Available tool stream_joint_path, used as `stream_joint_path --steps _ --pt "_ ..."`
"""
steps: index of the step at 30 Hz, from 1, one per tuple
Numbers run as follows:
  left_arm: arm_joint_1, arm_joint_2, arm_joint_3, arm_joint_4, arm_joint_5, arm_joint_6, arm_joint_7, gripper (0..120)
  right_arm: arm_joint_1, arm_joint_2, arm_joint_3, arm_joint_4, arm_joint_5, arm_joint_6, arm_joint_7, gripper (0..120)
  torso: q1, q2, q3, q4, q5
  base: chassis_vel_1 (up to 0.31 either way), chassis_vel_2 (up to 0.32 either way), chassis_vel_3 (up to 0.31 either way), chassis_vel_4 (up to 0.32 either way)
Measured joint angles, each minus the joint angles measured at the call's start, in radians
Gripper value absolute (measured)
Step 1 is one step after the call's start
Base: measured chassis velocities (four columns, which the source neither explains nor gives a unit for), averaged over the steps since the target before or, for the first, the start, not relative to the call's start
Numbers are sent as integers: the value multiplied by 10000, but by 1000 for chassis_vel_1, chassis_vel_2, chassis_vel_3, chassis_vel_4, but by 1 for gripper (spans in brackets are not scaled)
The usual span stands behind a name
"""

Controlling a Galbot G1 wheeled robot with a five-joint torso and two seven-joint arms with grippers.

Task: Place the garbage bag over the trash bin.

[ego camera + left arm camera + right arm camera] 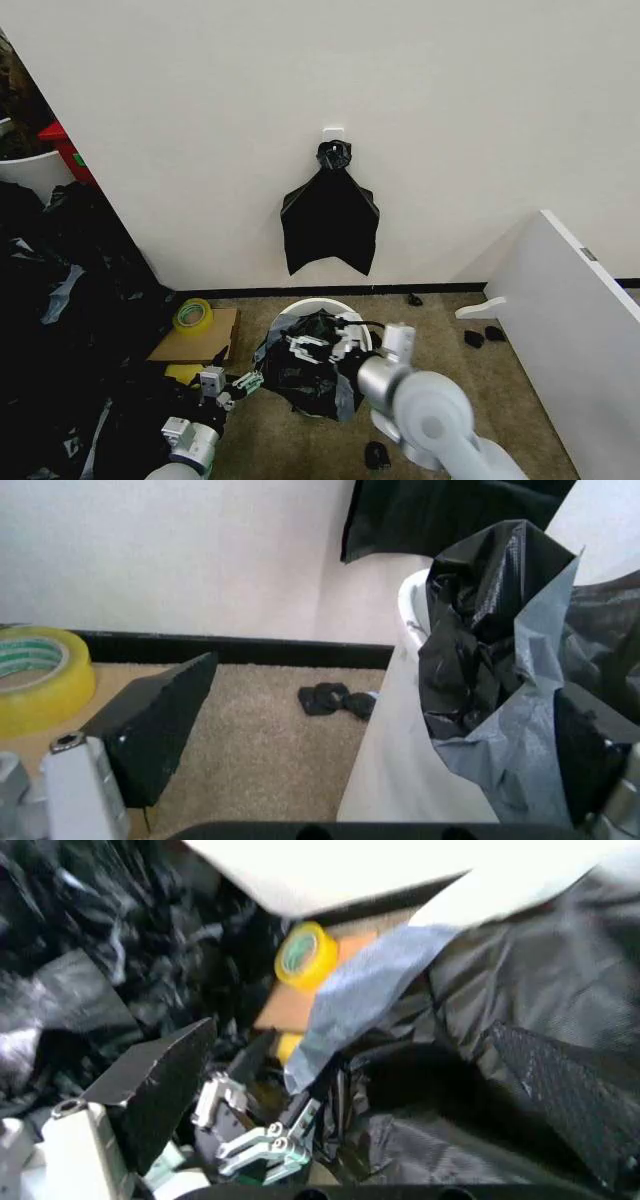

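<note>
Standing near the wall: round white plastic trash bin (318,308) on the carpet, with the thin crinkled black plastic garbage bag (310,375) bunched in its mouth and spilling over the near rim.
Bag position: draped mostly on the near and left side of the bin; the far rim is bare white, so I judge the bag is not yet spread around.
Right gripper (322,345): over the bin mouth, white fingers spread apart and among the bag folds; the right wrist view shows its dark pads wide with black plastic between them, not pinched.
Left gripper (243,382): low, just left of the bin, fingers parted; in the left wrist view the grey bag edge (500,735) lies beside one pad.
Key relation: the bag is directly under the right fingers and to the right of the left fingers; the right arm is nearer.
Nearby: yellow tape roll (192,314) on flat cardboard (200,340), left.
Wall: knotted fan-shaped black bundle (330,215) hanging above.
</note>
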Motion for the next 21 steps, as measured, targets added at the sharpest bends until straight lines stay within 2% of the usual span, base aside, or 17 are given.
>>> stream_joint_path --steps 4,6,8,11,13,15,18,20,21 --pt "-5 -13 -5 -26 2 29 -9 100 369 726 -478 -684 -303 -119 213 95 -1 0 -1 0 1 0 0 0 0" --pt "-16 -6 -8 -40 1 51 -19 100 593 1052 -743 -987 -447 -180 298 86 -1 0 -1 0 0 0 0 0 0" --pt "-18 -1 -10 -49 0 55 -21 100 648 1112 -817 -1075 -494 -195 337 83 -1 0 -1 1 -1 0 0 0 0" --pt "-12 14 -16 -74 -26 61 -25 100 722 1225 -1016 -1343 -648 -252 464 68 -1 0 -1 -1 -1 0 0 0 0" --pt "-5 17 -16 -75 -31 61 -25 100 727 1231 -1056 -1394 -698 -255 464 66 -1 0 -1 -1 -1 0 0 0 0" --pt "20 19 -16 -75 -36 61 -25 100 760 1287 -1131 -1505 -807 -255 476 55 -1 0 -1 -1 -1 0 0 0 0" --pt "38 21 -18 -74 -41 61 -25 100 795 1354 -1167 -1565 -853 -255 506 49 -1 0 -1 0 0 0 0 0 0" --pt "66 41 -48 -91 -57 54 -26 100 834 1413 -1208 -1616 -901 -250 569 36 -1 0 -1 0 -1 0 0 0 0" --pt "66 41 -48 -91 -57 54 -26 100 834 1413 -1208 -1616 -901 -250 569 36 -1 0 -1 0 -1 0 0 0 0"
